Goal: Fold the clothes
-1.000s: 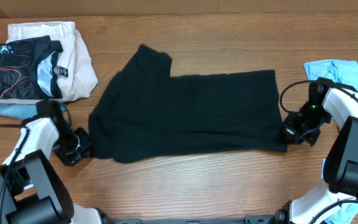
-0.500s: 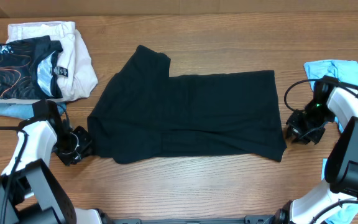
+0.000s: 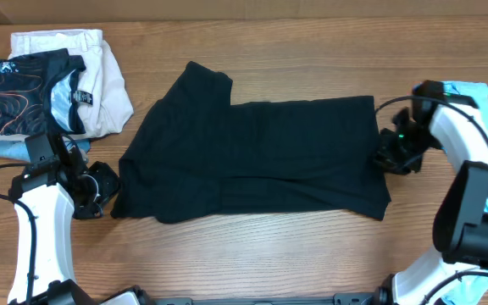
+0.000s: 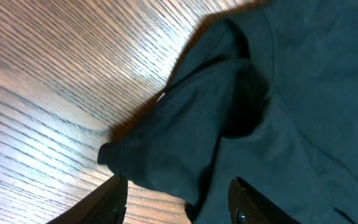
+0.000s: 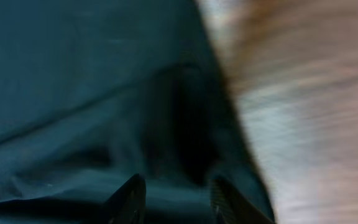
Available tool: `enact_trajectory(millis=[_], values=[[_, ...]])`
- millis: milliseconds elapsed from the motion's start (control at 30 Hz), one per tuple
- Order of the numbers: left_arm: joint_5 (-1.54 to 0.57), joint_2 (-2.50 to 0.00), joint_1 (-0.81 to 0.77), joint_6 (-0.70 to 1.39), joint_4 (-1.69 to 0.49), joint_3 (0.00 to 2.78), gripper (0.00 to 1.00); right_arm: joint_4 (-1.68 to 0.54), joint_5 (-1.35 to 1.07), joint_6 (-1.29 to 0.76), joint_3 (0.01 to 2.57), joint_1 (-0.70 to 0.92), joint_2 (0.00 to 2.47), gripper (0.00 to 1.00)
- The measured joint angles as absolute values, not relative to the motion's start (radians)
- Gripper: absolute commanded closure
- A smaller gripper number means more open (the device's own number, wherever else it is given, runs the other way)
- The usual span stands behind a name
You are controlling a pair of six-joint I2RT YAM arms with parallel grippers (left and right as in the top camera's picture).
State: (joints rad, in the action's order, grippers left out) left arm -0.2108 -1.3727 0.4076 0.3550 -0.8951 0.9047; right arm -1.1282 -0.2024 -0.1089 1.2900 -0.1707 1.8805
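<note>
Count, overhead view: one large black garment [image 3: 252, 157], two arms, two grippers, and one stack of clothes.

- The black garment is lying spread flat at the centre of the wooden table [image 3: 312, 51], with a sleeve pointing toward 11 o'clock.
- The stack is sitting at 10 o'clock. It holds one white piece [image 3: 104, 76], one small black piece with whitish-blue lines [image 3: 19, 93] on top, and a light blue edge [image 3: 2, 148] underneath.
- One more light blue cloth [image 3: 456, 93] is lying at 3 o'clock, partly under the right arm.
- The left gripper [image 3: 100, 188] is sitting at the garment's 8 o'clock corner.
- The right gripper [image 3: 394, 157] is sitting at the garment's 3 o'clock edge.

What the wrist views are adding:

- The overhead view is not showing the gap between either gripper's fingers.
- In the left wrist view, the left gripper [image 4: 178, 202] is holding its fingers [image 4: 114, 199] wide apart. The folded corner of the garment is lying loose between them on the wood, unpinched.
- The right wrist view is blurring. The right gripper [image 5: 178, 202] is showing its fingers [image 5: 129, 199] parted over dark fabric near the hem, clamping nothing.
</note>
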Motion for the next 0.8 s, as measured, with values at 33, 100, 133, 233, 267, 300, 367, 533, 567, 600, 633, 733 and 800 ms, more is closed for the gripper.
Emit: enact_trajectory(millis=[33,100,133,233,267,300,367,533,567,600,633,733,800], values=[[-0.211,-1.373,0.408,0.355,-0.899,0.905,0.45,-1.119,-0.202,-0.105,1.29,-0.155,1.88,0.64],[-0.211,-1.373,0.408,0.355,-0.905,0.905,0.45,-1.112,-0.201,-0.104,1.289,-0.134,1.88,0.67],[-0.211,-1.373,0.408,0.355,-0.907,0.905,0.45,-1.113,-0.199,-0.105,1.288,-0.128,1.88,0.67],[-0.211,-1.373,0.408,0.355,-0.91,0.905,0.44,-1.122,-0.191,-0.104,1.286,-0.126,1.88,0.66],[-0.211,-1.373,0.408,0.355,-0.91,0.905,0.44,-1.126,-0.185,-0.104,1.286,-0.129,1.88,0.66],[-0.211,-1.373,0.408,0.355,-0.91,0.905,0.44,-1.132,-0.176,-0.104,1.286,-0.13,1.88,0.66],[-0.211,-1.373,0.408,0.355,-0.91,0.905,0.44,-1.142,-0.147,-0.104,1.286,-0.131,1.88,0.66],[-0.211,-1.373,0.408,0.355,-0.91,0.905,0.44,-1.138,-0.101,-0.103,1.283,-0.142,1.88,0.67],[-0.211,-1.373,0.408,0.355,-0.91,0.905,0.44,-1.138,-0.096,-0.102,1.282,-0.142,1.88,0.67],[-0.211,-1.373,0.408,0.355,-0.91,0.905,0.44,-1.137,-0.095,-0.098,1.279,-0.142,1.88,0.67],[-0.211,-1.373,0.408,0.355,-0.91,0.905,0.44,-1.137,-0.095,-0.096,1.277,-0.142,1.88,0.67],[-0.211,-1.373,0.408,0.355,-0.91,0.905,0.44,-1.128,-0.096,-0.086,1.264,-0.142,1.88,0.67],[-0.211,-1.373,0.408,0.355,-0.91,0.905,0.44,-1.118,-0.096,-0.083,1.258,-0.142,1.88,0.67]])
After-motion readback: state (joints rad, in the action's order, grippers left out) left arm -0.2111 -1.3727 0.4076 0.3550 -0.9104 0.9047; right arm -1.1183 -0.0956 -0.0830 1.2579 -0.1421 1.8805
